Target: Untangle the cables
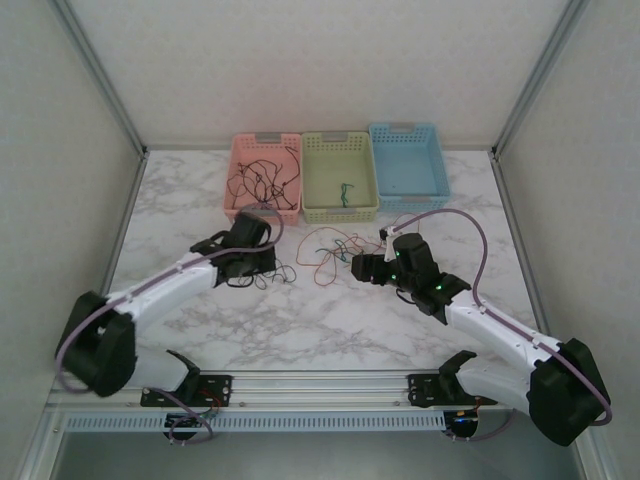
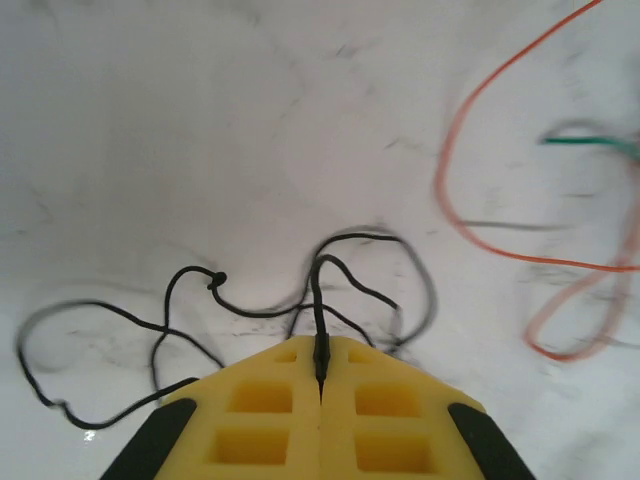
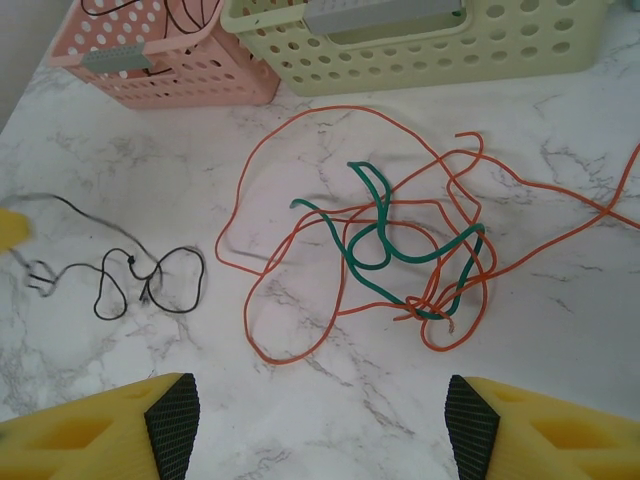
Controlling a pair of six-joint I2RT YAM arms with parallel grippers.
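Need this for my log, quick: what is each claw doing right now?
Left claw: closed on the black wire.
Right claw: open, holding nothing.

A robotics lab test cell is on show here: a marble-patterned bench (image 1: 330, 330) is closed in by plain white panels (image 1: 320, 60) set in aluminium framing (image 1: 100, 75). A left arm (image 1: 170, 285) and a right arm (image 1: 500, 325) are bolted to a metal rail (image 1: 320, 385) at the near edge. Perforated plastic baskets, pink (image 1: 236, 160), green (image 1: 340, 212) and blue (image 1: 408, 201), are lined up along the back.
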